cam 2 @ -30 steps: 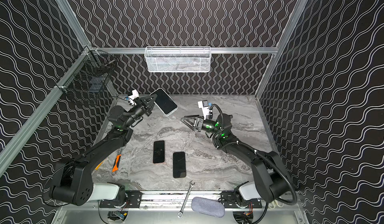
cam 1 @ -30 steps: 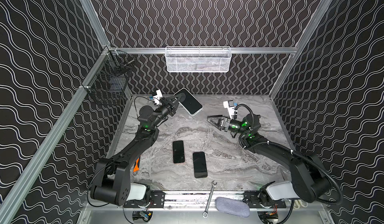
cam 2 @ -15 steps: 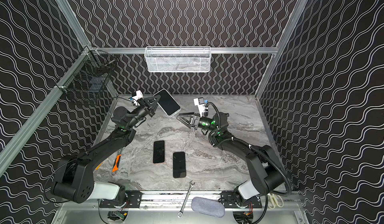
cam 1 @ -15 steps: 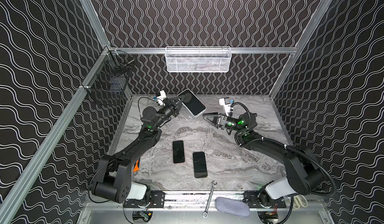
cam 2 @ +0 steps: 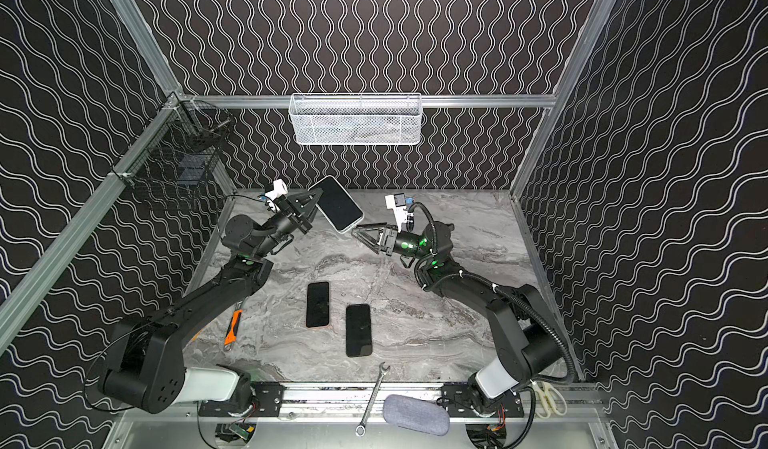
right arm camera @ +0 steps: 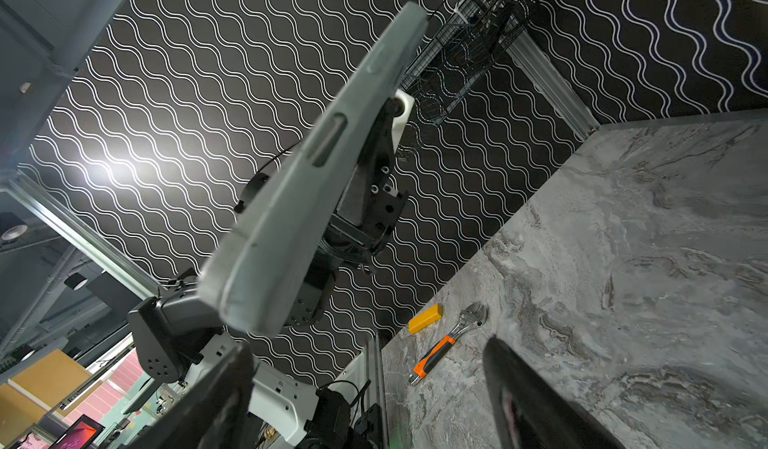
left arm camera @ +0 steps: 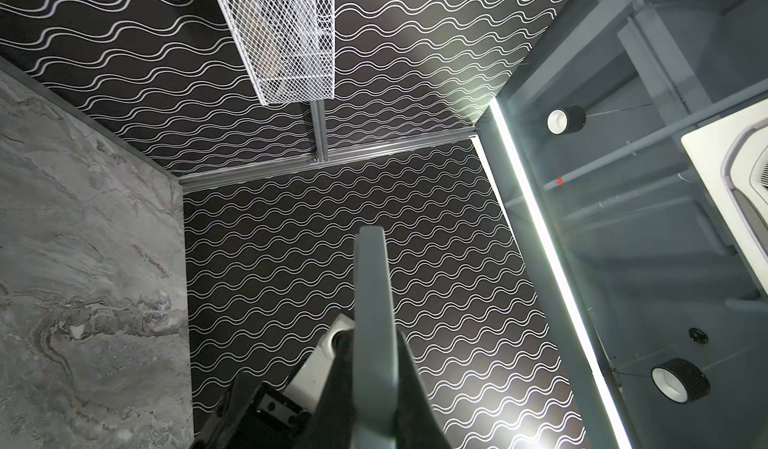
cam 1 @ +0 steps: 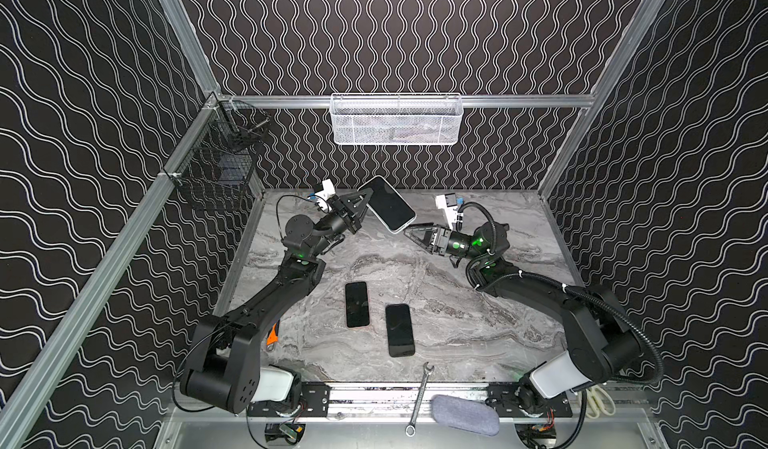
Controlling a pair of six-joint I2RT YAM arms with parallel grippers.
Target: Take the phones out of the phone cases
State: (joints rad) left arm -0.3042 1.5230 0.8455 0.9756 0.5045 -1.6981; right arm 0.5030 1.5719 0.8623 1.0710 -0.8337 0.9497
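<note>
Right claw (cam 1: 411, 227) nearer — phone (cam 1: 386, 208) tilted, dark screen, pale case (right arm camera: 291, 201)

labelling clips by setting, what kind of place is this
Most likely a robotics lab test cell, not a home or shop: a left arm and right arm mounted on a rail, boxed in by patterned walls on a metal frame.

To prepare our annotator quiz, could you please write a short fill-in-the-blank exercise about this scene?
The left gripper is ____ on the black phone in a pale grey case.
The jaws of the right gripper stand ____.
____ other black phones lie flat on the grey marble table.
Missing: shut; open; two.
</note>
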